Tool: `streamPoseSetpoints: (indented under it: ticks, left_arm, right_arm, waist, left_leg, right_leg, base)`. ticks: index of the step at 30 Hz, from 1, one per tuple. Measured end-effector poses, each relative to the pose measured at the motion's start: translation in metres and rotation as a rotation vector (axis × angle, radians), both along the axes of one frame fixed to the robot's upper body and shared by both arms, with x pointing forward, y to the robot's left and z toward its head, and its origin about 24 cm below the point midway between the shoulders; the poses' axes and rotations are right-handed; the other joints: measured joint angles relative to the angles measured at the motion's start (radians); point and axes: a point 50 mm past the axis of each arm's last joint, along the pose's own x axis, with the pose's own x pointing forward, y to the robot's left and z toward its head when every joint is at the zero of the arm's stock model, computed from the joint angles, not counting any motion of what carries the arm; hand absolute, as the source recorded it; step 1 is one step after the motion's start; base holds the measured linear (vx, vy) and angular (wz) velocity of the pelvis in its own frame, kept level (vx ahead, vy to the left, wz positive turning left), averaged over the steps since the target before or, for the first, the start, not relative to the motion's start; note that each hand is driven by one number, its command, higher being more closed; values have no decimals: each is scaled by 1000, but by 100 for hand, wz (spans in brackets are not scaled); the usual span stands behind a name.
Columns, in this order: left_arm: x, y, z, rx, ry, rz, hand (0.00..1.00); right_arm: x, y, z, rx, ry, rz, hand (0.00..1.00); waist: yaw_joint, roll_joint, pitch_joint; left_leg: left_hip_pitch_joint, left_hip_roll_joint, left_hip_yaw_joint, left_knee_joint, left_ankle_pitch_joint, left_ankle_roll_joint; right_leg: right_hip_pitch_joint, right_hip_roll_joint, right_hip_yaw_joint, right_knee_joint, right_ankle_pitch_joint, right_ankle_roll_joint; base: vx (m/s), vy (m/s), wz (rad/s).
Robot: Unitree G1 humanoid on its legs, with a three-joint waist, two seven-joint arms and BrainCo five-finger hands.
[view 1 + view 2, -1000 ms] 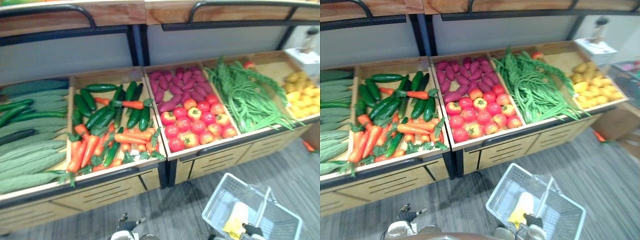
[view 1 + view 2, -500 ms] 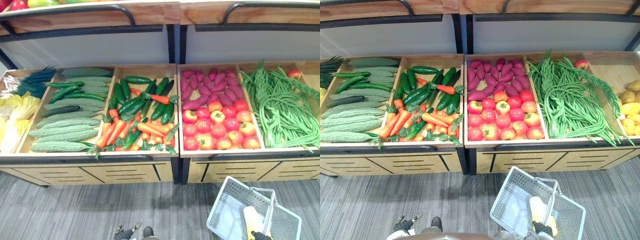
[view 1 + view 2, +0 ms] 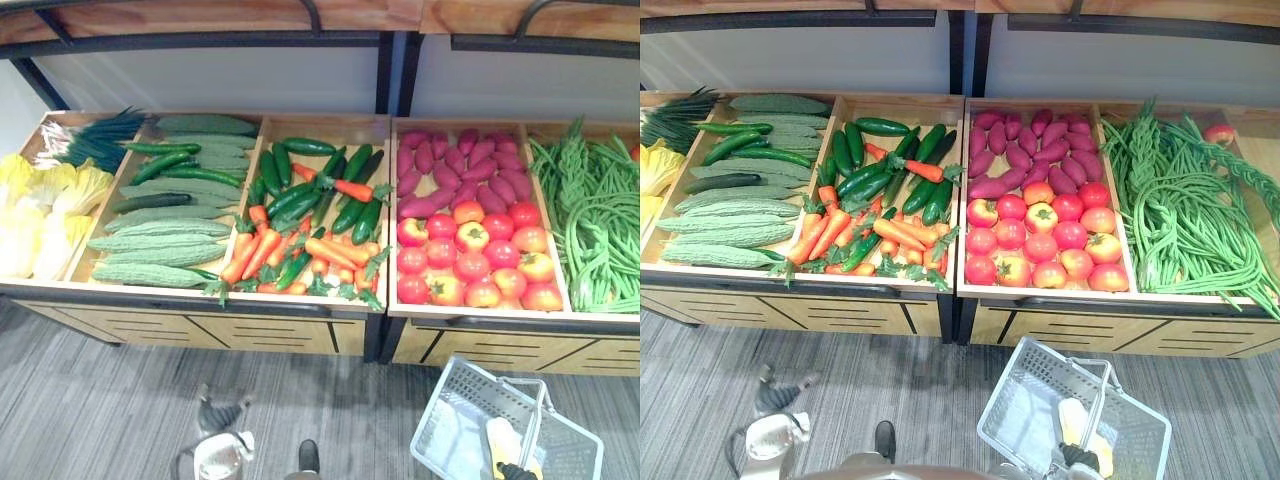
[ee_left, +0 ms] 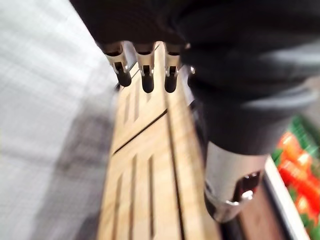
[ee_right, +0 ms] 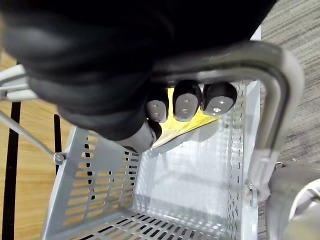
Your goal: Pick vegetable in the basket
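Right hand (image 5: 186, 104), lower right of the head views, is clamped around the grey metal handle (image 5: 277, 100) of a pale plastic basket (image 3: 1020, 410), fingers curled tight under the bar. The basket is held just in front of the bench. One pale yellow vegetable (image 3: 1072, 420) lies inside it, close under the hand.

Left hand (image 4: 147, 70), lower left, holds nothing: its fingers are straight and the thumb stands apart, with the bench's slotted wooden front past them.

Grey striped carpet (image 3: 100, 400) covers the floor. The wooden bench (image 3: 270, 335) runs across the frame, its top split into compartments full of produce, where the rest of the vegetables lie.

- **Far left:** yellow-white leafy cabbage (image 3: 30, 220) sits in front, with dark green chives (image 3: 95, 145) behind.
- **Next along:** pale ridged gourds (image 3: 160, 245) are stacked side by side.
- **Centre left:** orange carrots (image 3: 265, 255) lie toward the front and dark green cucumbers (image 3: 300, 200) behind, with one carrot lying across the cucumbers.
- **Centre right:** red tomatoes (image 3: 470, 265) stand in rows at the front, with purple sweet potatoes (image 3: 470, 170) behind.
- **Right:** a heap of long green beans (image 3: 600, 220) has a single red fruit (image 3: 1218, 133) at its far corner.

Behind the compartments rises a grey back panel (image 3: 200, 80), topped by a wooden shelf (image 3: 350, 15) with black rails.
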Motion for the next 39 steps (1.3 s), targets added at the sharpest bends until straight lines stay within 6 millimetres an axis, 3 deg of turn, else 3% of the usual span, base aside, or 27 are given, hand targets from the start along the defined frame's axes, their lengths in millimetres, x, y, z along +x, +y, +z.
streamPoseSetpoints:
  ticks: [2,3,5,8,13,16,18,21,23,26,29,39]
  left_arm:
    - [7,19,45,168,-191,133,0]
    - [8,23,58,211,-244,166,0]
    - [12,29,112,409,-434,215,0]
    - [24,29,143,564,-518,162,0]
    - [55,20,149,667,-459,-98,0]
    - [70,29,144,798,-281,-359,0]
    - [87,29,136,888,-131,-571,0]
    - [102,19,125,928,-36,-733,0]
    - [113,10,113,959,60,-856,0]
    - [125,0,111,997,85,-917,0]
    - [142,-14,123,1062,55,-958,0]
    - [167,-12,149,1110,33,-870,0]
  right_arm:
    - [-3,0,0,-7,6,-1,100]
    - [-4,-1,0,-10,9,-3,100]
    - [-7,-3,0,-24,20,-11,100]
    - [-7,-6,0,-30,23,-6,100]
    - [-2,-7,2,-43,22,51,100]
    - [4,-10,4,-47,6,98,100]
    - [7,-13,6,-58,-1,131,100]
    - [9,-14,7,-59,-14,144,100]
    - [13,-17,10,-74,-35,160,100]
    - [17,-24,14,-102,-48,181,100]
    - [23,-26,18,-121,-76,185,100]
    - [28,-30,24,-149,-113,189,100]
  waist:
    - [2,-6,1]
    - [2,-7,1]
    - [2,-8,0]
    - [1,-1,-5]
    - [-12,1,-6]
    - [-23,2,-5]
    - [-28,3,-5]
    - [-33,7,-2]
    - [-55,16,9]
    - [-57,28,31]
    - [-56,33,54]
    - [-57,38,70]
  left_leg:
    - [4,0,1,-1,-5,0]
    - [4,0,1,-1,-6,0]
    - [4,0,5,4,-7,-1]
    - [7,3,17,4,-6,-1]
    - [10,8,27,4,-6,-1]
    - [9,14,58,4,-6,-1]
    - [9,13,88,4,-6,-1]
    - [8,13,118,4,-6,-1]
    - [9,14,149,3,-7,-1]
    - [8,16,182,3,-7,-1]
    - [6,25,217,3,-7,-2]
    - [-6,36,275,4,-9,-5]
  right_leg:
    - [5,3,2,-12,2,4]
    - [5,3,2,-13,2,4]
    - [1,5,36,-13,3,5]
    - [0,12,66,-28,8,-2]
    - [-5,18,84,-36,13,1]
    - [-21,26,116,-58,32,-1]
    - [-40,25,151,-63,46,2]
    - [-63,24,186,-64,57,3]
    - [-88,24,221,-61,68,5]
    - [-112,26,257,-57,79,6]
    - [-151,34,297,-38,81,6]
    - [-212,46,355,-12,80,4]
  base:
    - [0,0,0]
    - [0,0,0]
    - [27,9,-3]
    - [11,8,-9]
    - [-17,-7,-11]
    - [-27,7,-31]
    - [-35,29,-38]
    - [-40,30,-38]
    - [-56,24,-38]
    - [-45,17,-38]
    - [-44,-1,-32]
    - [34,-7,-18]
